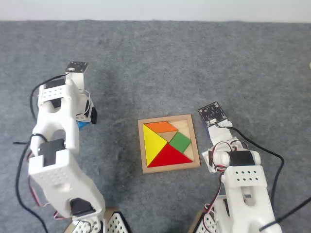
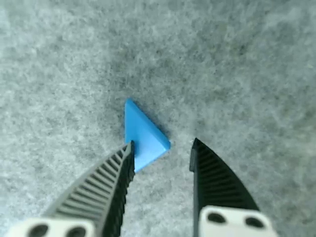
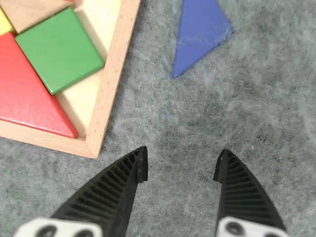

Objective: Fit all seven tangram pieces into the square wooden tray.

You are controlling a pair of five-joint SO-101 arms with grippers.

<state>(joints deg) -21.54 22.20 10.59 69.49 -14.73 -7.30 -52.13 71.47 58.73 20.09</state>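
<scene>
Left hand (image 2: 162, 143): fingers apart, low over the worktop (image 1: 146, 63), tips either side of a light blue triangle (image 2: 142, 136). One fingertip (image 2: 126, 153) touches or overlaps the triangle's edge; cannot tell which. The other is just beside its corner, not touching. Triangle lies flat on the grey surface, left of the tray (image 1: 167, 117) and well apart from it, under the left arm (image 1: 56, 141) in the high view.

Right hand (image 3: 182, 149): fingers apart, nothing between them, above bare worktop just off the tray's near right corner. A dark blue triangle (image 3: 200, 32) lies flat on the worktop beyond that hand, just beside the tray's right rim, outside it. Right arm (image 1: 243, 179) sits near right of the tray.

Tray is at the middle of the worktop. Inside it:
- orange piece (image 1: 161, 126) at the far side
- yellow triangle (image 1: 153, 143) at the left
- red triangle (image 1: 170, 156) along the near edge
- green square (image 1: 180, 141) toward the right
- plain wood-coloured piece (image 1: 167, 136) between orange and green

Pale bare tray floor shows along the right side, far and near of the green square.
</scene>
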